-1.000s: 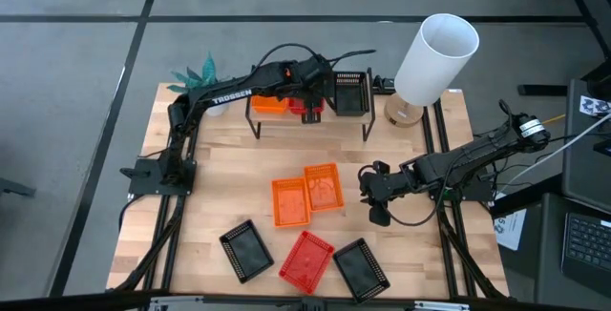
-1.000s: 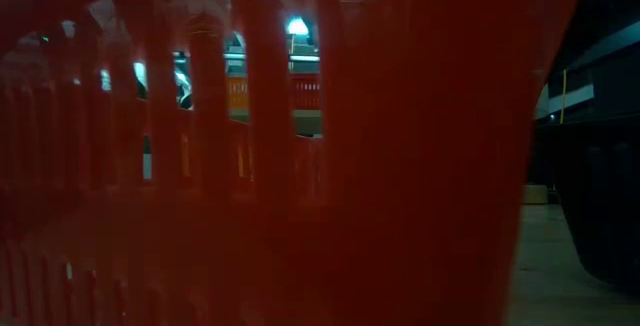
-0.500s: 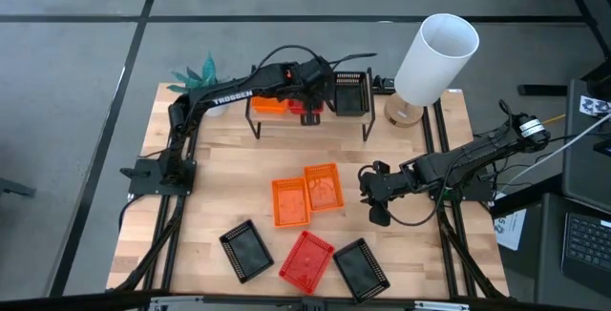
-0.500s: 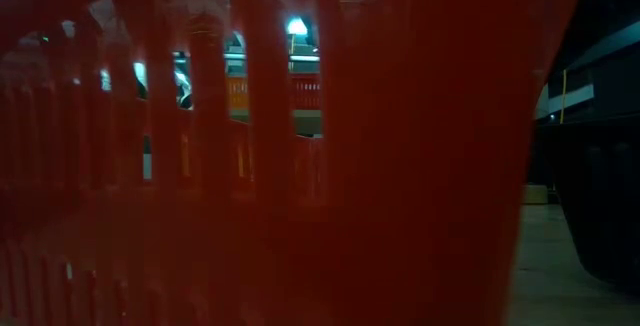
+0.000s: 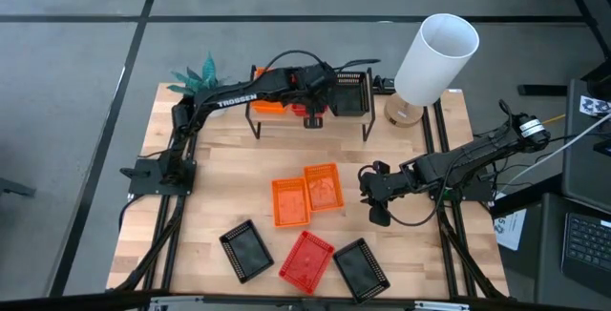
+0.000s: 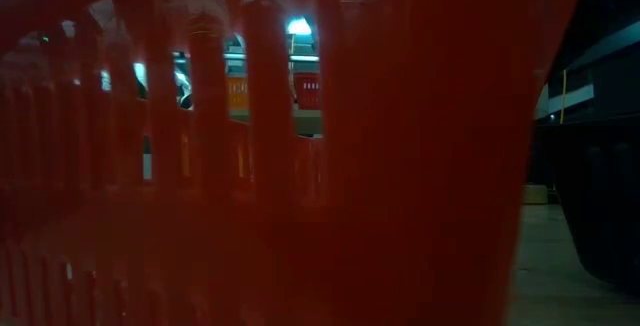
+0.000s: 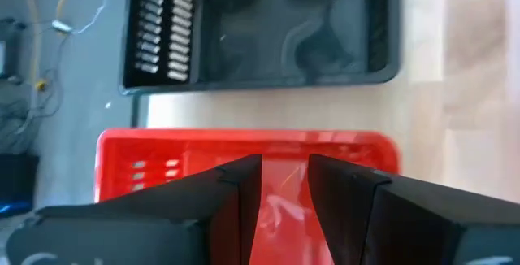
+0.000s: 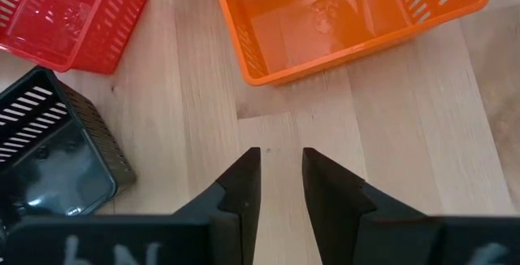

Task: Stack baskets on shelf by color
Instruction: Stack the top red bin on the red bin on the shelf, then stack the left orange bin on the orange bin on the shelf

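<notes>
- Nearest the front edge of the table [image 5: 220, 173] lie three baskets in a row: a black basket [image 5: 246, 250], a red basket [image 5: 306, 259] and another black basket [image 5: 361, 268].
- Just behind them, mid-table, two orange baskets [image 5: 307, 196] sit side by side, touching.
- To their right the right gripper [image 5: 370, 199] hangs low over bare wood just beside the orange pair, its jaws a narrow gap apart with nothing between them.
- Farther back stands the shelf [image 5: 315, 113], with an orange basket [image 5: 270, 104] at its left end and a black basket [image 7: 268, 29] at its right end.
- The left gripper [image 7: 284, 185] is over the middle of the shelf, its fingers a narrow gap apart over a red basket [image 7: 244, 155]; I cannot tell whether they grip it.
- A white lamp [image 5: 434, 58] is at the back right, a green plant [image 5: 196, 74] at the back left.
</notes>
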`<state>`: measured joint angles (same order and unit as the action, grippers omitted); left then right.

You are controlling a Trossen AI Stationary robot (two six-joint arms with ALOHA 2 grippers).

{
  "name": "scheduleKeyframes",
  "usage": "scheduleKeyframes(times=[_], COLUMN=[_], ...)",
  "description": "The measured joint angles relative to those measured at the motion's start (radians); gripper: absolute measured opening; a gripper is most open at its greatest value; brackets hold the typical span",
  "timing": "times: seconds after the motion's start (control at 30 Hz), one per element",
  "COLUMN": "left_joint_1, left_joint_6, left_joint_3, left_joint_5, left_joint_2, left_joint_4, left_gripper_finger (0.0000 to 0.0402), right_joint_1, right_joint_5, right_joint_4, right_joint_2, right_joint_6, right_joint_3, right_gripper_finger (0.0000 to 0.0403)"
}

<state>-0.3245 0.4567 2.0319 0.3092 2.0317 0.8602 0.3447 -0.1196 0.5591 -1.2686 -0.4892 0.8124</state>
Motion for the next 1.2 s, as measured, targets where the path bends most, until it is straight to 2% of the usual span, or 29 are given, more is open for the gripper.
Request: scheduleKeyframes(times=[0.1, 0.2, 0.37, 0.47, 0.53, 0.6, 0.67, 0.8, 1.0, 1.1, 1.2], left_joint_1=[0.021, 0.064, 0.142, 0.181, 0.195, 0.206, 0.213, 0.245, 0.332, 0.403, 0.475], left_joint_6=[0.044, 0.041, -0.167, -0.290, -0.353, -0.351, -0.310, -0.338, -0.580, -0.636, -0.691], left_joint_3=[0.006, 0.063, 0.218, 0.278, 0.280, 0.231, 0.187, 0.028, -0.303, -0.464, -0.576], left_joint_5=[0.096, 0.170, 0.146, 0.134, 0.114, 0.042, -0.093, -0.234, -0.249, -0.256, -0.254], left_joint_2=[-0.029, -0.064, -0.097, -0.110, -0.121, -0.152, -0.202, -0.305, -0.439, -0.438, -0.411], left_joint_4=[0.018, 0.088, 0.396, 0.633, 0.721, 0.696, 0.716, 0.701, 0.433, 0.247, 0.083], left_gripper_finger=[0.0096, 0.0096, 0.0096, 0.0096, 0.0096, 0.0096, 0.0096, 0.0096, 0.0096, 0.0096, 0.0096], right_joint_1=[0.000, 0.000, 0.000, 0.000, -0.001, 0.000, 0.001, 0.000, 0.000, -0.001, 0.000], right_joint_5=[0.000, 0.000, -0.011, -0.050, -0.034, 0.004, 0.018, 0.017, -0.034, -0.076, -0.090], right_joint_4=[0.000, 0.000, -0.032, -0.161, -0.260, -0.347, -0.386, -0.351, -0.023, 0.154, 0.307], right_joint_2=[0.000, 0.000, 0.000, -0.008, -0.024, -0.049, -0.087, -0.172, -0.220, -0.218, -0.197], right_joint_6=[0.000, -0.003, -0.001, 0.042, 0.116, 0.194, 0.252, 0.327, 0.335, 0.280, 0.227], right_joint_3=[0.000, 0.000, -0.001, -0.001, -0.001, 0.006, 0.034, 0.114, 0.251, 0.291, 0.296], right_gripper_finger=[0.0091, 0.0091, 0.0091, 0.0091, 0.0091, 0.0091, 0.0091, 0.0091, 0.0091, 0.0091, 0.0091])
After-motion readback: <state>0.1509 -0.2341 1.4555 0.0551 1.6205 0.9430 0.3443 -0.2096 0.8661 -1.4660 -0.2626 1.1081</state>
